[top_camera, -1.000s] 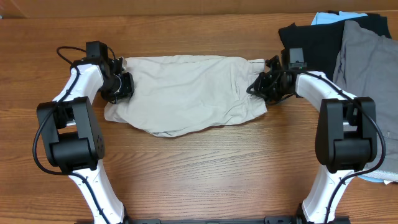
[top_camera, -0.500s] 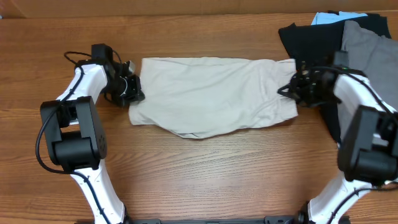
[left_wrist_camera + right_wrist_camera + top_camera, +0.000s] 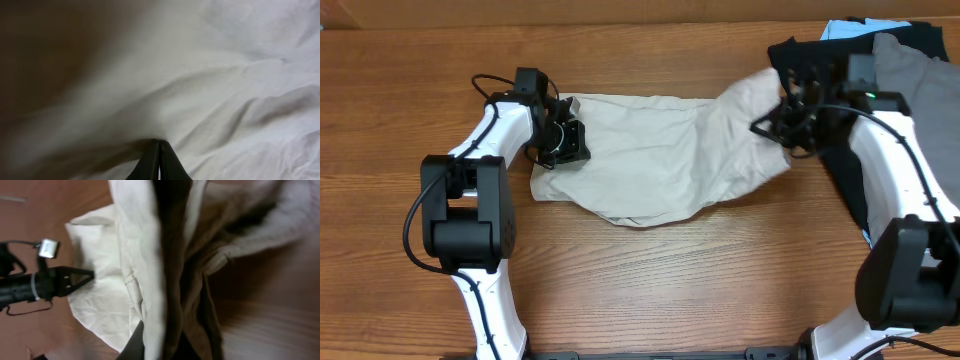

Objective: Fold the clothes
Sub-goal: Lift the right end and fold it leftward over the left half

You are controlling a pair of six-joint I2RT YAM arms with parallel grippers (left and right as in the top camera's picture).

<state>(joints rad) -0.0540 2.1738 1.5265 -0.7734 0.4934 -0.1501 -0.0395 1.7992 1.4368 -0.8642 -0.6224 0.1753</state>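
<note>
Holding the khaki shorts (image 3: 660,160) at the right end only, stretched across the upper middle of the overhead frame on the desk (image 3: 670,290); kept the left gripper shut and empty over the cloth just inside the left edge, fingers (image 3: 150,164) pressed together against a ridge of pale cloth at the bottom centre of the left wrist view; clamped the right end in the right gripper (image 3: 770,128), with cloth bunched thickly between its fingers (image 3: 131,345) in the right wrist view; raised that end off the desk toward the upper right of the overhead frame, just beside the black garment (image 3: 820,55) and near the grey shorts (image 3: 915,85) heaped there.

Judged the fold as barely begun; found no finished crease anywhere; saw the left and middle of the shorts lying flat but rumpled, the lower edge sagging in a curve toward the frame's centre, and only the right part lifted and twisted.

Left to do, by the look of it: carry the raised end across toward the left edge, lay it down with the edges matched, let go, smooth the wrinkles, perhaps fold once more; could not tell the waistband from the leg hems in these views.
</note>
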